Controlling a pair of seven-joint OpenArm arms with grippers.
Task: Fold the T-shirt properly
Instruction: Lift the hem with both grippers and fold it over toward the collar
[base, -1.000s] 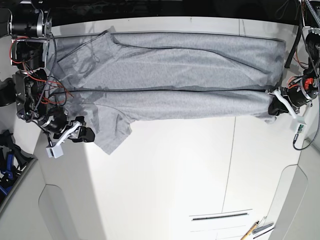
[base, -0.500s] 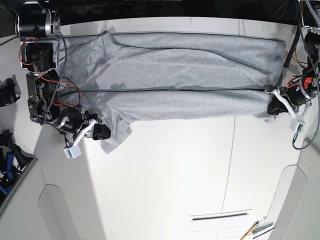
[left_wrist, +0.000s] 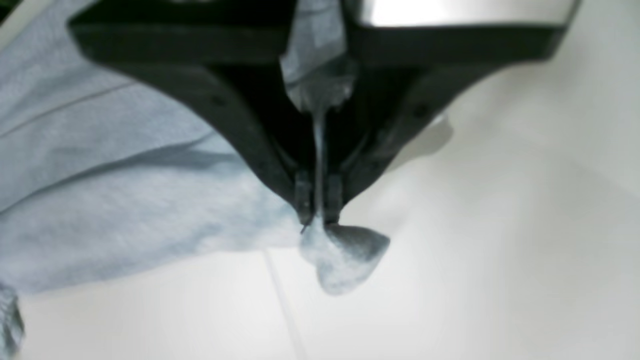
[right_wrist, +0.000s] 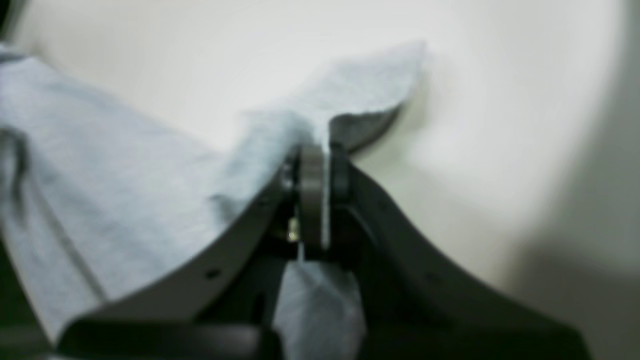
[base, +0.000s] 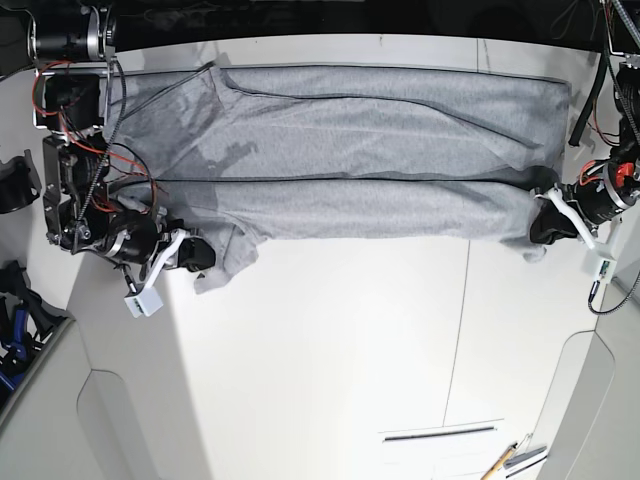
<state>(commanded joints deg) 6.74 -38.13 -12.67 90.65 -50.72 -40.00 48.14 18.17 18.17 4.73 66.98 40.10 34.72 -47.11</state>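
At the left of the base view, a loose corner of the shirt is gripped by the right pincer, its fingers closed on the cloth, with a crumpled flap poking out beyond the tips. The shirt itself is spread in long layers along the upper edge of the worktop, its lower edge drawn across between the two arms. At the right, the other end of that edge is nipped by the left pincer, also closed, with a small tuft left hanging out. A lengthwise fold appears to be in hand, and is judged far from finished. For the next move, both ends need to be raised together, kept taut, and laid evenly; the bunched left corner may crease.
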